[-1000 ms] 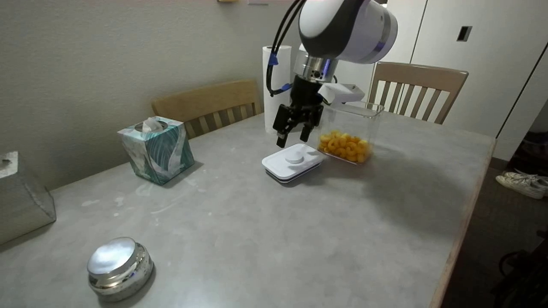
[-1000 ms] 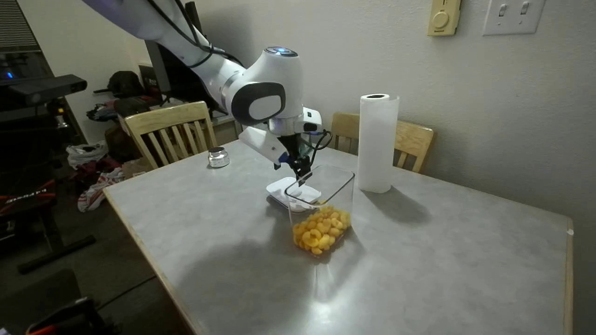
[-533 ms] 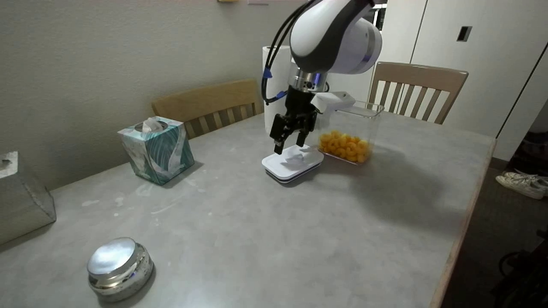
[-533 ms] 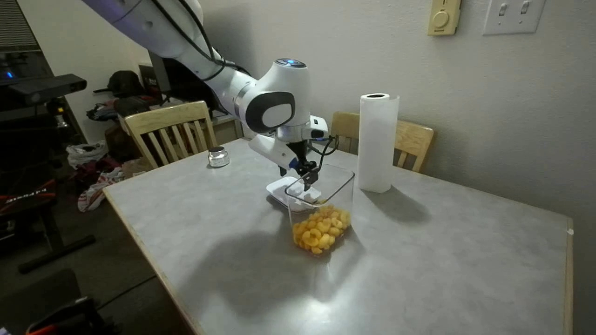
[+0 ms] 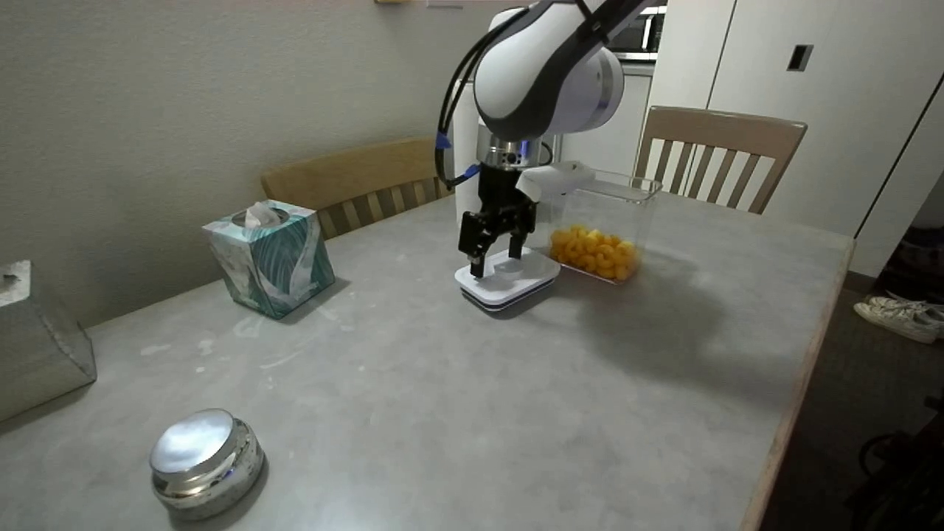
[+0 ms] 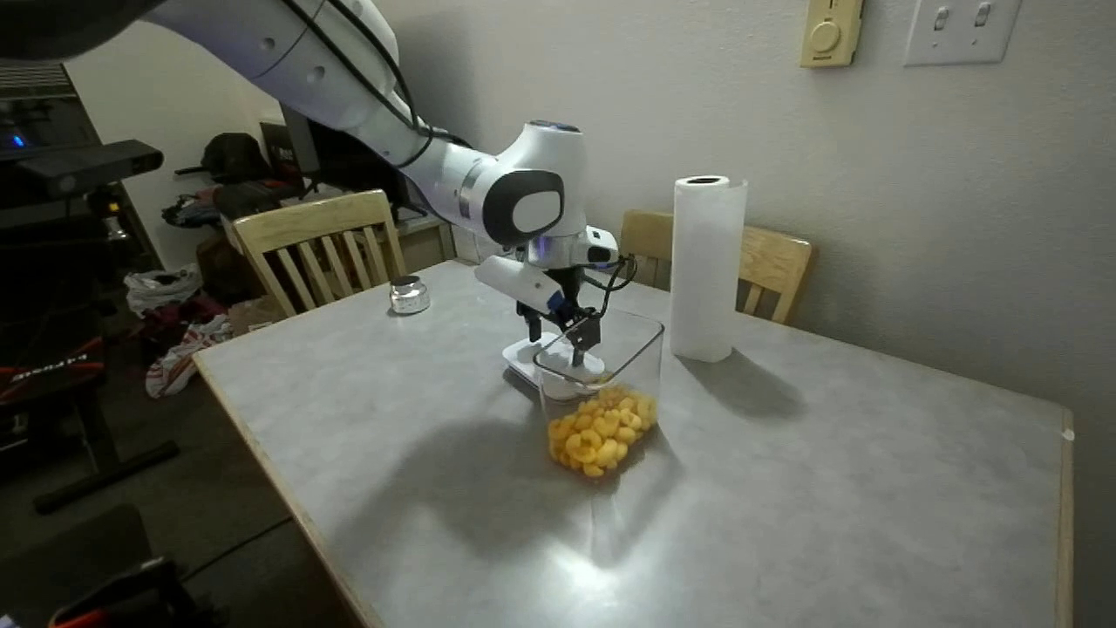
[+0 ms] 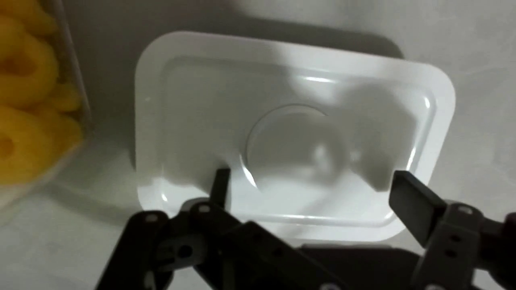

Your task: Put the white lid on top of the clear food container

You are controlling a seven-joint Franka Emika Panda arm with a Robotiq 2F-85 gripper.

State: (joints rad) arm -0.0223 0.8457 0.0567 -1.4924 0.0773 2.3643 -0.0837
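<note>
"Grasping the white lid (image 5: 510, 279) was, I judged, the step in hand. Where did the lid lie?"

"Flat on the counter (image 5: 413, 369), just beside the clear food container (image 5: 608, 210), which stood upright and uncovered with yellow rings (image 6: 602, 427) in its lower part."

"And the jaws?"

"Wide apart, nothing gripped. In the wrist view they stood to either side of the raised button (image 7: 296, 149); whether their tips touched the lid could not be told."

"Placing was not yet begun, then. What did the next move call for?"

"Closing squarely on the button, I reckoned, low enough for a firm hold; the lid looked smooth and glossy, so a shallow pinch might have slipped. After that, a straight lift to bring the lid above the container's top, and only then a traverse over the opening."

"Anything on orientation?"

"A turn was probably needed: lid edges had to match the container's outline before lowering."
</note>
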